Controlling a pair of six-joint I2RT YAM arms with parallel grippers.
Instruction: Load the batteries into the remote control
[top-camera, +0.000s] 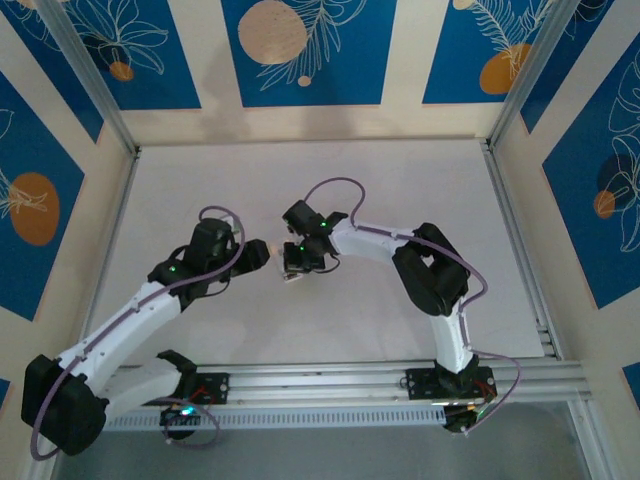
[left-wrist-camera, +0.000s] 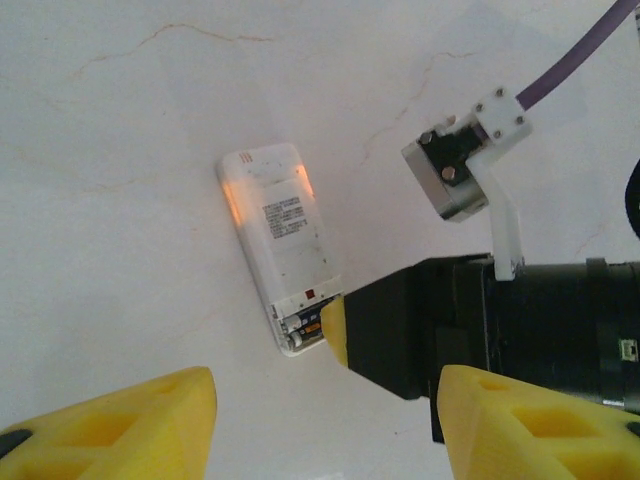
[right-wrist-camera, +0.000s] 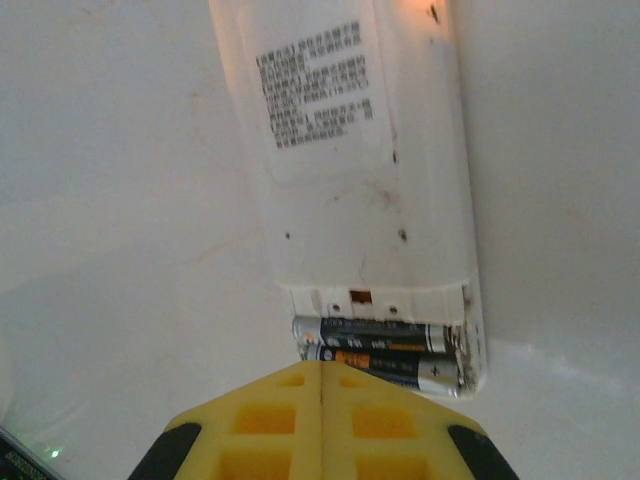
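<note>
Lying face down on the table (left-wrist-camera: 120, 150), the remote control (left-wrist-camera: 285, 235) is shown beyond the released left gripper (left-wrist-camera: 325, 400) (left wrist). The clenched right gripper (right-wrist-camera: 322, 375) is set at the batteries (right-wrist-camera: 385, 352) in the open bay, probably to seat them (right wrist). Both grippers are placed mid-table (top).

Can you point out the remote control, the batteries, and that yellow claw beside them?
remote control (left-wrist-camera: 285, 235): left wrist view, its white back cover.
batteries (right-wrist-camera: 380, 333): right wrist view, the upper cell's dark side.
right gripper (right-wrist-camera: 322, 378): right wrist view, seam between its shut yellow fingertips.
</note>
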